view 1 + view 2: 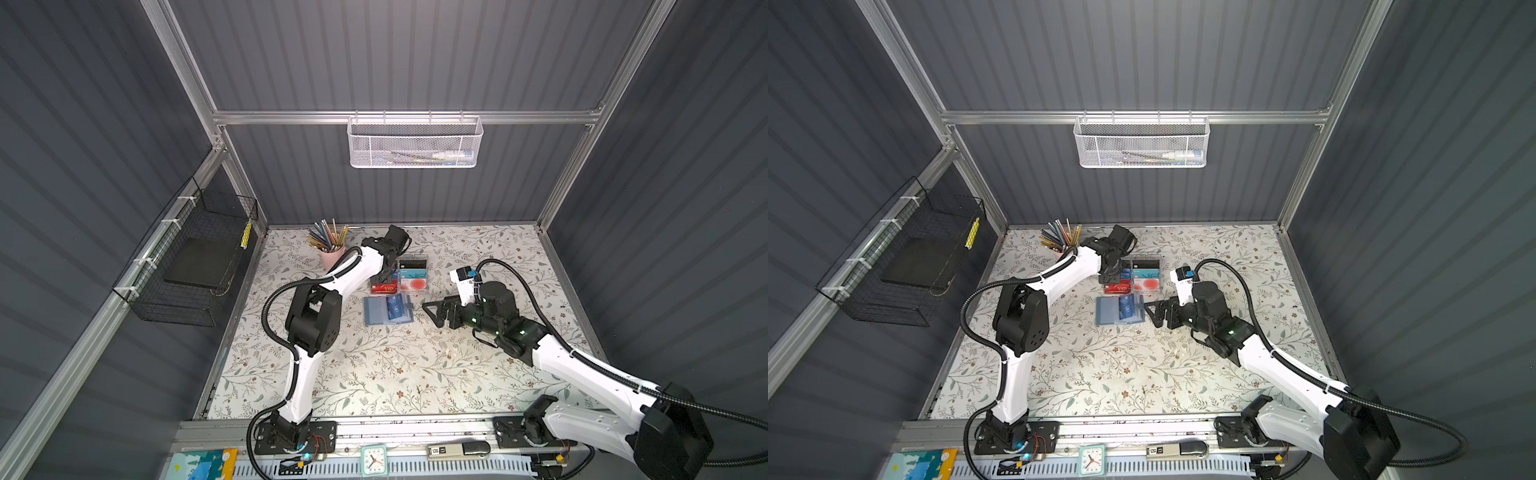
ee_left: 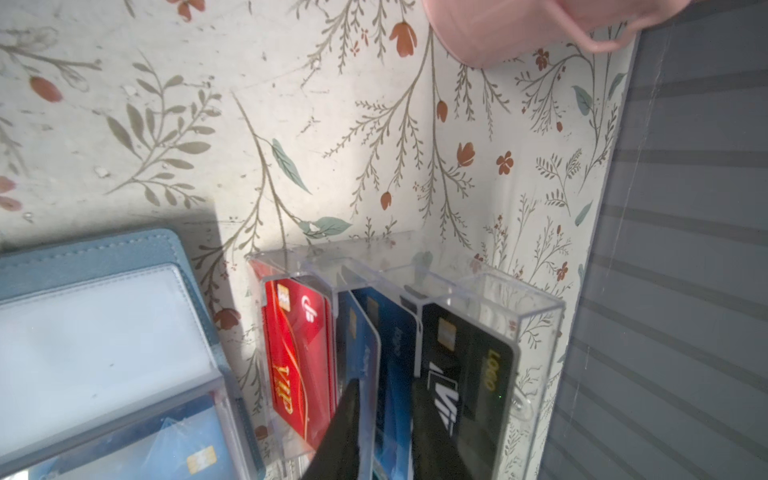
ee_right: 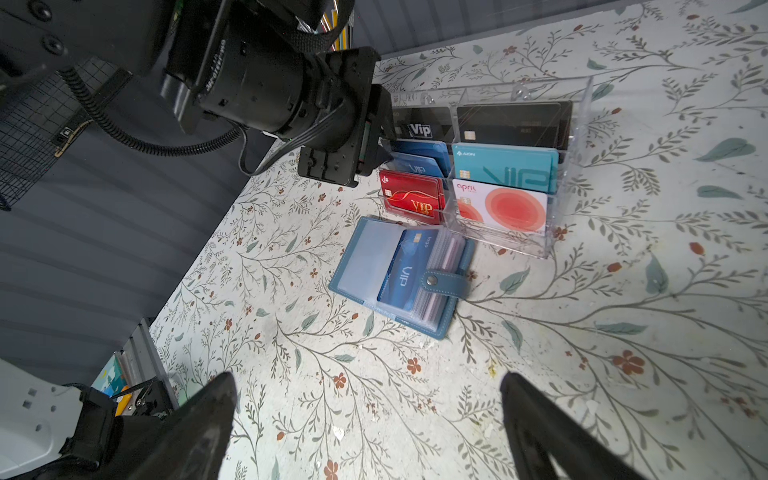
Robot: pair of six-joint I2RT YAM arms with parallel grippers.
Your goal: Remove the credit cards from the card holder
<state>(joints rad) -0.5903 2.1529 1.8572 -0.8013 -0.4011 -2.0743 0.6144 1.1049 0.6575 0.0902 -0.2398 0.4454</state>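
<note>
The card holder (image 1: 376,311) (image 3: 365,253), a blue-grey wallet, lies open on the table with a blue credit card (image 3: 401,276) (image 1: 394,306) in a clear sleeve. A white credit card with red-orange circles (image 3: 500,208) (image 1: 414,284) stands in the front slot of the acrylic rack. My left gripper (image 2: 390,399) (image 1: 384,275) reaches down into the rack's middle slot. Its fingers (image 2: 353,419) stand slightly apart on either side of blue cards (image 2: 368,353) standing there. To the right of the wallet, my right gripper (image 3: 370,399) (image 1: 429,312) hovers wide open over bare table.
The clear acrylic rack (image 2: 536,309) (image 3: 582,120) stands just behind the wallet and also holds red, teal and black cards. A pink cup of pencils (image 1: 330,255) (image 2: 519,29) stands at the back left. Wire baskets hang on the left wall (image 1: 195,266) and back wall (image 1: 413,143).
</note>
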